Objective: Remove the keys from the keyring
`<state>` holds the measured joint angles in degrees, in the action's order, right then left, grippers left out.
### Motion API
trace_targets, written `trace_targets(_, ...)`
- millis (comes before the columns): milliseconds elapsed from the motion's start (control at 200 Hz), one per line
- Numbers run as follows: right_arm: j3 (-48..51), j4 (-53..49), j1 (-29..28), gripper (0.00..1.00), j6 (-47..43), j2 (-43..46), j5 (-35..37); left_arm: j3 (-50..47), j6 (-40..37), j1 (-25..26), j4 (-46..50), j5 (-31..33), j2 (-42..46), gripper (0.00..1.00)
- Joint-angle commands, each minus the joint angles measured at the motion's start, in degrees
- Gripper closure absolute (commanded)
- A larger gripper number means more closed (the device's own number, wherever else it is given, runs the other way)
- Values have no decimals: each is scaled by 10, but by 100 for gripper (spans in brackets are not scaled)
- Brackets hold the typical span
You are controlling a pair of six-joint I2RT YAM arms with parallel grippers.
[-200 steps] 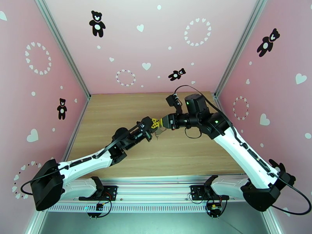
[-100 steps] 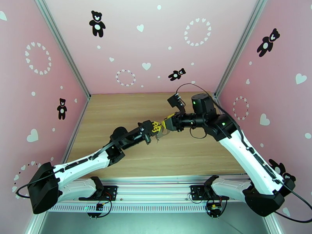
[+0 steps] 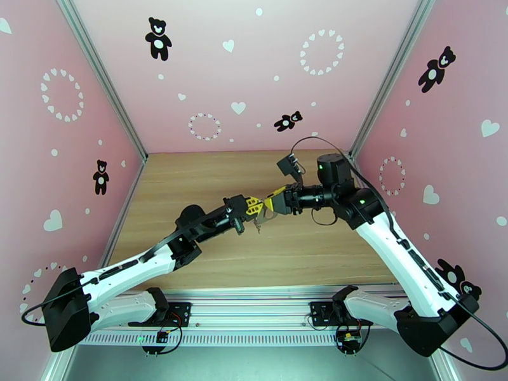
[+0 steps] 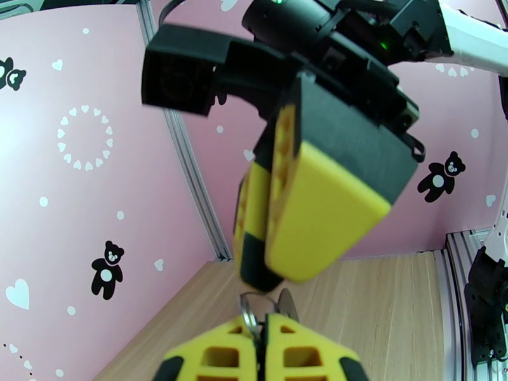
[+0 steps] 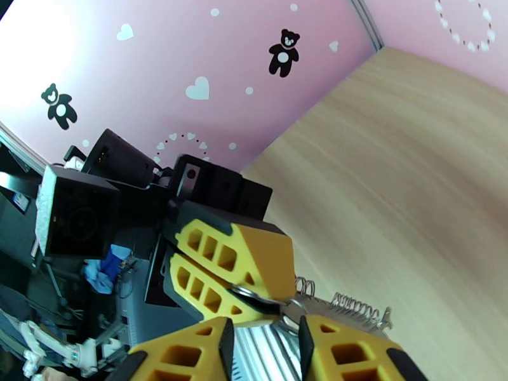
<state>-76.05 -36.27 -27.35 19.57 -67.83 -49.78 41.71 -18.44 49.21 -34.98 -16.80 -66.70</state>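
Silvery keyring (image 5: 254, 294) mostly hidden, clamped in closed left pincer (image 4: 260, 322); right pincer (image 5: 265, 326) slightly parted; keys indiscernible.

The left arm (image 3: 136, 269) and right arm (image 3: 394, 246) are white shells between black joints, trailing black cables (image 3: 486, 325). The left end effector (image 3: 256, 207) and right end effector (image 3: 269, 204) have yellow fingers (image 5: 228, 261) with square cut-outs.

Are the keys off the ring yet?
Not that I can see. Done: the keyring is up off the table, pinched in the shut left gripper. In hand: the right gripper, fingers apart, is right at the ring. Left: sliding the keys off; they are too small to make out here.
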Motion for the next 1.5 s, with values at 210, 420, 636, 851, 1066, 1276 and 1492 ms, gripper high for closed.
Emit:
trace_targets(210, 16, 16, 1, 78, -1, 7, 5, 27, -3, -4, -1, -18, 1, 100)
trace_targets(420, 1, 4, 17, 65, -8, 14, 0, 27, -7, -5, 1, -21, 6, 100)
trace_targets(636, 6, 29, 28, 59, 21, -2, -56, 33, -5, -4, -4, -28, -3, 100)
trace_targets(851, 8, 43, 27, 70, 28, 1, -69, 37, -7, -4, -6, -31, -7, 100)
trace_targets(1066, 7, 42, 27, 79, 27, -8, -66, 41, -6, -4, -1, -36, -8, 100)
trace_targets(1276, 7, 16, 27, 90, 10, -8, -51, 42, -13, -4, 7, -33, -6, 100)
trace_targets(1492, 13, 20, 27, 100, 6, 15, -10, 38, -22, -4, 15, -23, 0, 100)
